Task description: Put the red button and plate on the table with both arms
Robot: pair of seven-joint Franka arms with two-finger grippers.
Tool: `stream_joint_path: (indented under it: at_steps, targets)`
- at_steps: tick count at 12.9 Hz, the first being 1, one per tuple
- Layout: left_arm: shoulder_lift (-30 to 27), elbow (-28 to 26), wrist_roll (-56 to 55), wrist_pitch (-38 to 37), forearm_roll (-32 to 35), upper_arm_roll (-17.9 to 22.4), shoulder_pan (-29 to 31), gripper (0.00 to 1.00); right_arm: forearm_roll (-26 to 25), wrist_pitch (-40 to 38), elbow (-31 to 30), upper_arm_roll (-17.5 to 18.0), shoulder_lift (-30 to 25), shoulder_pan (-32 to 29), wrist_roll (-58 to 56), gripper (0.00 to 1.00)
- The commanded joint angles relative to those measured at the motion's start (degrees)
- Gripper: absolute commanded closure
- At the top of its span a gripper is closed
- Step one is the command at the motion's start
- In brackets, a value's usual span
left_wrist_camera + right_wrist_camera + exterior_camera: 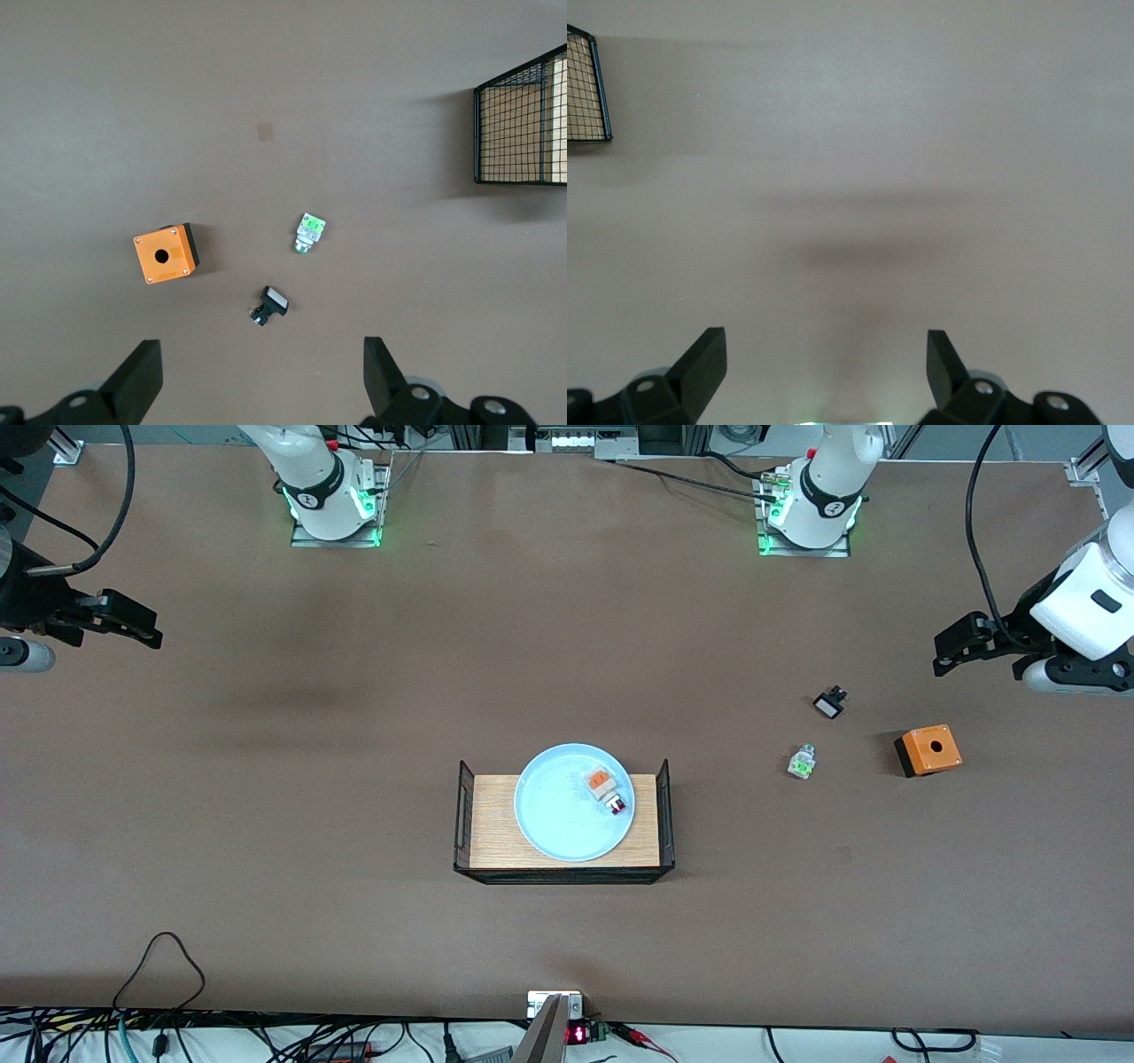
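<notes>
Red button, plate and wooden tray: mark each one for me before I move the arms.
red button (609, 790), front view, on its white middle body.
plate (558, 819), front view, on the bare pale-blue floor.
wooden tray (492, 824), front view, on the uncovered wood beside the plate.

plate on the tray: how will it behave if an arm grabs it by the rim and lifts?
The plate looks rigid and shallow, so it should hold its shape, though a one-sided rim grip may let it tilt. Its surface looks smooth, possibly slick for the fingers. The red button lies loose in it near the rim, so any tilt would probably send it sliding or rolling across the plate or off onto the tray.
</notes>
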Motion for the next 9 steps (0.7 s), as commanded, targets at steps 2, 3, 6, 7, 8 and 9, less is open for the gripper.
stream_joint_path:
  at_steps: [2, 3, 6, 7, 8, 9]
  targets:
    - [-0.43, 1.01, 0.15, -1.33, -0.91, -0.04, 0.24, 0.00, 0.29, -0.47, 1.73, 0.25, 1.07, -0.20, 0.28, 0.00]
    - [-0.34, 1.45, -0.03, -1.33, -1.00, -0.13, 0.15, 0.00, 0.30, -0.47, 1.99, 0.25, 1.07, -0.20, 0.28, 0.00]
    - [0.19, 1.54, 0.06, -1.25, -1.00, -0.13, 0.06, 0.00, 0.21, -0.47, 2.00, 0.25, 1.16, -0.29, 0.28, 0.00]
    - [0.54, 1.54, -0.81, -1.25, -1.00, -0.13, 0.06, 0.00, 0.29, -0.47, 2.00, 0.25, 1.16, -0.29, 0.28, 0.00]
    - [0.80, 1.46, -0.99, -1.42, -0.91, -0.31, -0.63, 0.00, 0.21, -0.47, 2.00, 0.25, 1.16, -0.29, 0.28, 0.00]
    - [0.98, 1.45, -1.78, -1.34, -1.00, -0.92, -0.99, 0.00, 0.29, -0.47, 2.00, 0.25, 1.16, -0.29, 0.28, 0.00]
